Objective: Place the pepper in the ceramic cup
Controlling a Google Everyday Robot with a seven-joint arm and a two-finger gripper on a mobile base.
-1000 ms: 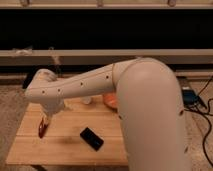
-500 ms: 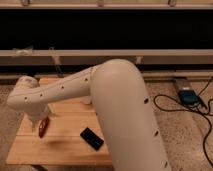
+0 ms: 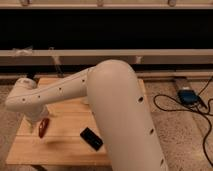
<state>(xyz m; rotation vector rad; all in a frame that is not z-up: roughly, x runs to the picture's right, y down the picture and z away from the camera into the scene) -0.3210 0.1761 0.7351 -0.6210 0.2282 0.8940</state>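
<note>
Arm point(image 3: 115, 100): white, sweeping from lower right to the left
Table point(image 3: 65, 150): pale wood
Gripper point(image 3: 36, 121): over table's left side, jaws spread wide, gripping nothing
Black slab point(image 3: 91, 138): flat, mid-table
Pepper point(image 3: 43, 127): slender, glossy dark red, on table just beside gripper

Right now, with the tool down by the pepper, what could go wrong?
The open tool hangs at the pepper, towards the table edge; a poor close could knock it off.
The arm hides the ceramic cup, so the carry may be blind.
The black flat object nearby could get swept.
</note>
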